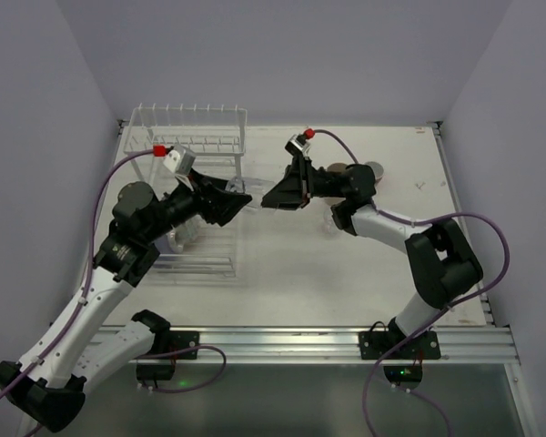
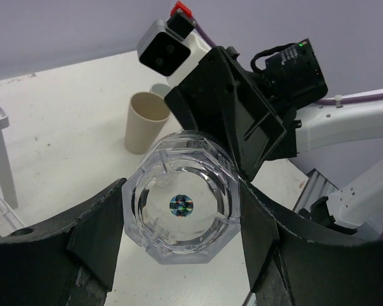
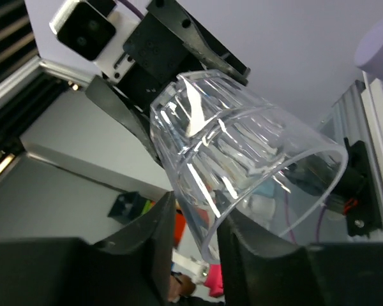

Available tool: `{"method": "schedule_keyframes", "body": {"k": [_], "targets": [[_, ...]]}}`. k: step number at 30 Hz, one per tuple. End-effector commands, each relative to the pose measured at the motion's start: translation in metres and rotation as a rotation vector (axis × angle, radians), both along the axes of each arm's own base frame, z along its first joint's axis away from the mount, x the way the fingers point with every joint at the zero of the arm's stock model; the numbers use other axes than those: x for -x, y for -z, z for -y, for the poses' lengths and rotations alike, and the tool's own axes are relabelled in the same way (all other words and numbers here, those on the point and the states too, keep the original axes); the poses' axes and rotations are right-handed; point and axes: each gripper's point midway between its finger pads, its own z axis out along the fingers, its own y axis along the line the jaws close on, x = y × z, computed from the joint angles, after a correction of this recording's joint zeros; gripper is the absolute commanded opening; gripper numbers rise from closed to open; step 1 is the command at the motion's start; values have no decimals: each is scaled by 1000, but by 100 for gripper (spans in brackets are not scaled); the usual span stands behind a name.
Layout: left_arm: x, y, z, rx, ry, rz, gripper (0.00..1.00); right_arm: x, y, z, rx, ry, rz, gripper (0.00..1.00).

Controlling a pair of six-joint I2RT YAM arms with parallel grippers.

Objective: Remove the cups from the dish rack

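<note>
My left gripper (image 1: 240,197) has the clear glass (image 2: 182,205) clamped across its faceted body, jaws part-way open and pressed to either side, base toward my own wrist camera. I hold it on its side in the air above the table (image 1: 346,273), just off the right edge of the dish rack (image 1: 191,116), mouth pointing at my other arm. This is a hand-over, and my right gripper (image 3: 195,224) sits at the rim with one finger inside the mouth and one outside, the thin wall running between them. The gap looks narrow, but I cannot tell whether both pads are truly pressing on the glass.

To do this well, I judge that my left hand should not let go until the right pinch is firm. A rim grip on smooth, flared glass is shallow, so I want the right fingers reaching well past the lip and closing square to the wall, not on a slanted facet where they could slide off. I should squeeze gently, as the wall is thin. Once the right side is secure, my left jaws should open straight outward without dragging, and only then should the arms part along the glass's axis. From there the glass will hang off one wall, so I would turn it upright slowly and set it down near the tan tumbler (image 2: 147,122), leaving room so they do not knock.
</note>
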Motion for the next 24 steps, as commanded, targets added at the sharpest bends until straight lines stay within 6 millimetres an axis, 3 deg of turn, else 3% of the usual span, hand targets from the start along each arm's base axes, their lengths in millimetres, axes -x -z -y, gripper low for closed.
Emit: {"method": "schedule_keyframes", "body": {"k": [1,2,5,10,14,17,19,20,21,22,24], "targets": [[3,-17,2,50,24,61,0,16,-51,15,-238,20,222,31],[3,-14,3,47,27,55,0,17,-52,14,-238,19,228,27],[3,-8,4,43,34,46,0,18,-55,15,-245,22,237,0],[8,-1,9,33,77,40,1,20,-56,15,-240,11,257,0],[13,1,8,25,92,50,71,21,-54,15,-227,1,269,0],[12,-12,-2,12,31,90,91,17,-47,13,-188,8,268,0],[10,-13,-14,-38,-28,77,99,14,-38,10,-133,22,274,0],[0,-15,-24,-55,-115,69,100,12,-35,9,-113,31,275,0],[-5,-1,-33,-109,-171,9,100,8,-28,7,-63,51,277,0],[-10,-8,-42,-132,-224,13,100,6,-25,6,-37,60,277,0],[-26,1,-67,-190,-386,-38,100,-4,-12,2,40,91,275,0]]}}
